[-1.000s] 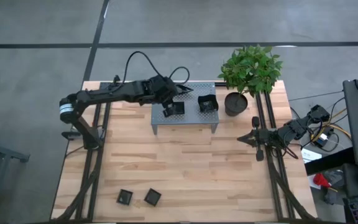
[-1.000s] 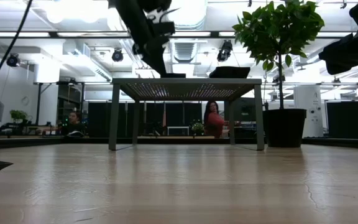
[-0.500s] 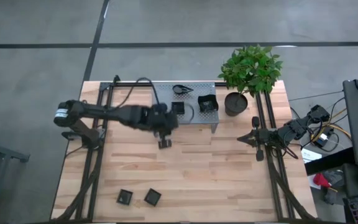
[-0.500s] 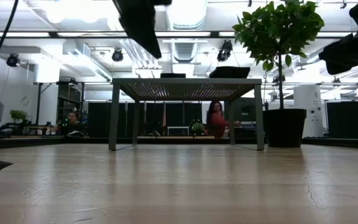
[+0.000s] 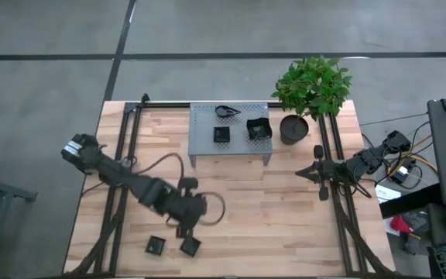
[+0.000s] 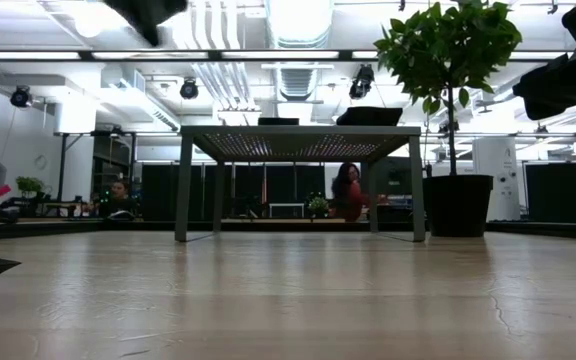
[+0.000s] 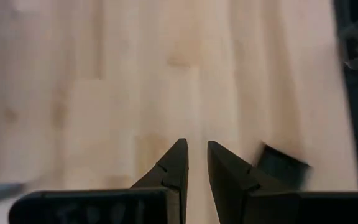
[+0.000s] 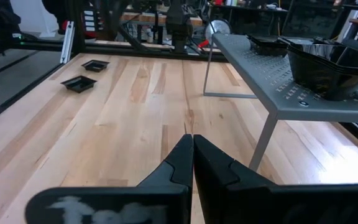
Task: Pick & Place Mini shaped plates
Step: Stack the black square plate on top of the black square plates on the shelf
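**Left arm heading for the two plates still on the tabletop**

I take the grey perforated stand as my landmark. It sits at the far middle of the tabletop, raised on legs, and I read it as the drop-off: three mini plates lie on its deck, a leaf-shaped plate, a small square plate and a wavy-edged square plate. The potted plant stands just beside the stand's right end and has no part in the job.

Well apart from the stand, near the tabletop's front edge, two more square plates wait side by side. My left claw is still moving toward them, fingers a narrow gap apart and holding nothing, probably for the next pick.

The right claw is parked far right of the stand, fingers pressed together, out of the way.
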